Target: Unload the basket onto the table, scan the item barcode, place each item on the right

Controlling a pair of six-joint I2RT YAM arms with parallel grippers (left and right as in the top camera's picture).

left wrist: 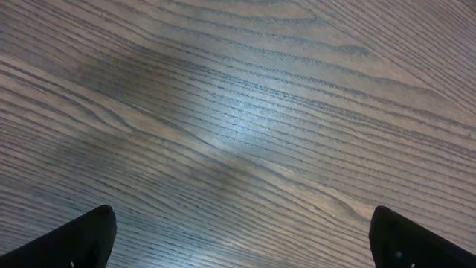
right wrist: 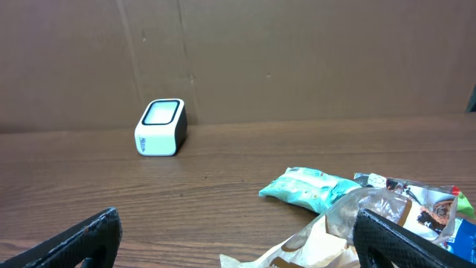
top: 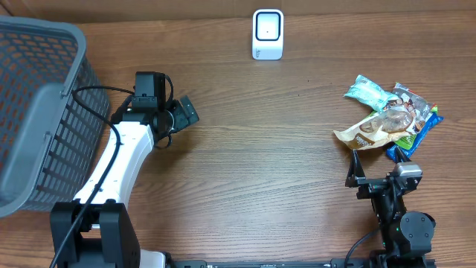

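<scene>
The white barcode scanner (top: 268,33) stands at the back of the table; the right wrist view shows the scanner (right wrist: 160,127) against the cardboard wall. A pile of snack packets lies at the right: a teal packet (top: 368,91) (right wrist: 312,186), a tan and clear packet (top: 368,130) (right wrist: 335,238) and a shiny colourful packet (top: 413,112) (right wrist: 416,201). My right gripper (top: 375,158) (right wrist: 238,242) is open just in front of the pile, its right finger over the tan packet's edge, holding nothing. My left gripper (top: 178,119) (left wrist: 242,242) hangs open over bare wood at the left.
A grey mesh basket (top: 33,112) fills the far left side, close to the left arm. A brown cardboard wall (right wrist: 297,59) runs behind the scanner. A blue packet edge (top: 401,149) pokes out at the pile's near side.
</scene>
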